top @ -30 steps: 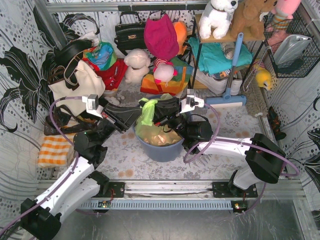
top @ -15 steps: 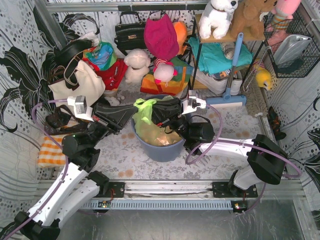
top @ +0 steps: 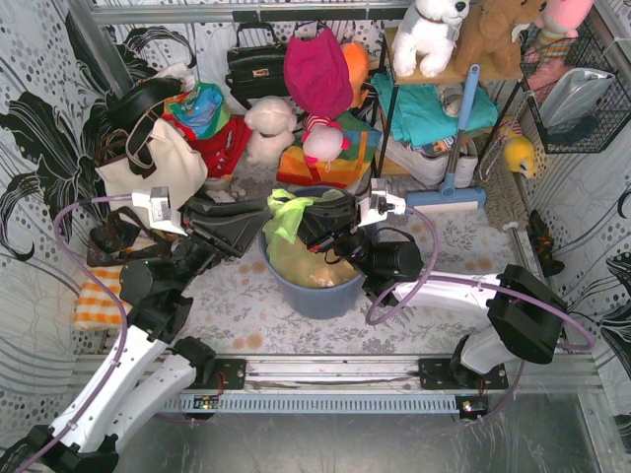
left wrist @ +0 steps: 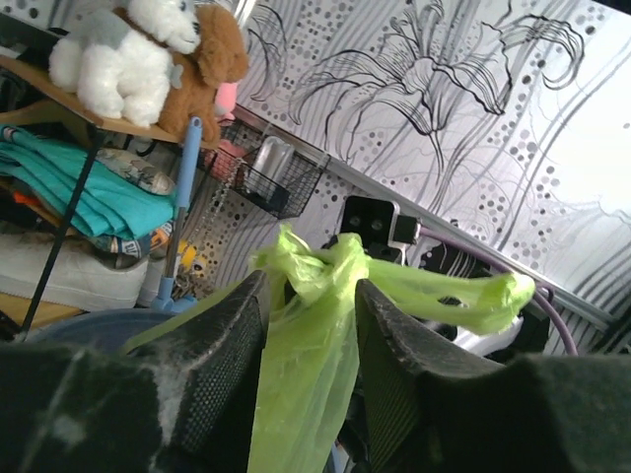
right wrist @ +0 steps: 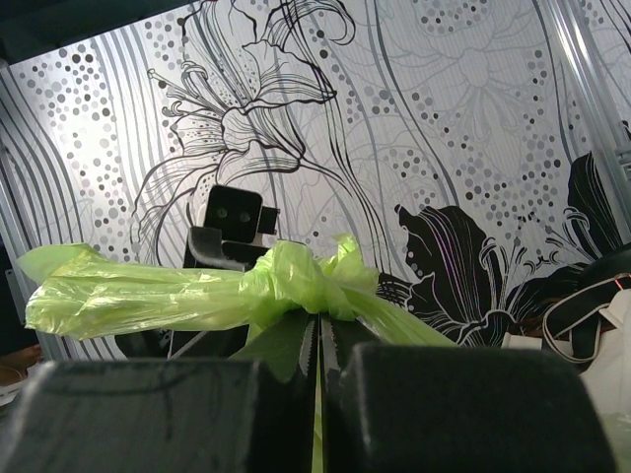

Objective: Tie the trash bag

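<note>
Over the blue-grey bin (top: 320,296), the right gripper (right wrist: 317,340) pinches the lime-green trash bag (top: 296,258) below its knot (right wrist: 296,281), seemingly steadying it. The left gripper (left wrist: 311,296) has its jaws apart around the plastic.

A blue-grey bin (top: 314,299) stands mid-tabletop (top: 237,305). Directions run from the bin, in the top view. At 12 o'clock a magenta cloth (top: 317,69) hangs above a heap of red and orange fabric (top: 315,163). At 11 sits a small white plush (top: 268,128), with a black handbag (top: 254,61) beyond it. A cream tote (top: 158,172) lies at 10 and an orange checked towel (top: 104,296) at 9. At 1 o'clock a shelf (top: 444,75) carries a white plush dog (top: 429,34) and a brown teddy (top: 493,34) side by side, with teal cloth (top: 424,110) below. A blue-handled mop (top: 459,133) leans against the shelf. At 2 a wire basket (top: 580,108) hangs on the flower-patterned wall (top: 601,217), a yellow toy (top: 520,153) just beside it.
</note>
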Tool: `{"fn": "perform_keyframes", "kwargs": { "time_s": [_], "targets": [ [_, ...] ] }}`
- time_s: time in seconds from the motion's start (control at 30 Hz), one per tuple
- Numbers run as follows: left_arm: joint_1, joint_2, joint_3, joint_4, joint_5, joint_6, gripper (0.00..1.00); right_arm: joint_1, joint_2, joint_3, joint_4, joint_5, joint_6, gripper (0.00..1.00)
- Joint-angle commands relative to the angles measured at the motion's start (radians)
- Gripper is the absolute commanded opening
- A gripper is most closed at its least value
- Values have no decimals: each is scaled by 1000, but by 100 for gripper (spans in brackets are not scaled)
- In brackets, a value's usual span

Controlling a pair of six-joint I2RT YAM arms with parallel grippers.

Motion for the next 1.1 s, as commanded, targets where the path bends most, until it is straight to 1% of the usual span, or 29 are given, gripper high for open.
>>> {"fn": "perform_keyframes", "kwargs": {
  "time_s": [0.0,0.07,0.17,0.2,0.3,0.47,0.6,0.7,0.8,1.07],
  "targets": [
    [-3,-7,93,-139,-97,61,50,5,-20,23,106,-24,8,0],
    [-3,4,130,-193,-129,64,51,4,-19,23,107,-25,9,0],
    [-3,29,189,-298,-216,35,52,6,-18,21,104,-25,11,0],
    [-3,41,206,-315,-217,27,52,4,-17,20,104,-25,11,0],
    [-3,77,236,-309,-161,4,54,5,-20,22,100,-25,9,0],
    [-3,110,223,-238,-86,-42,57,4,-25,21,93,-25,5,0],
    [-3,140,220,-243,-44,-44,57,5,-25,23,93,-25,5,0],
    [-3,154,209,-219,-10,-56,56,4,-24,21,93,-25,4,0],
    [-3,163,208,-210,3,-56,46,4,-24,19,95,-24,4,0],
    [-3,178,249,-200,15,-27,8,4,-37,4,87,-18,0,0]
  ]
}}
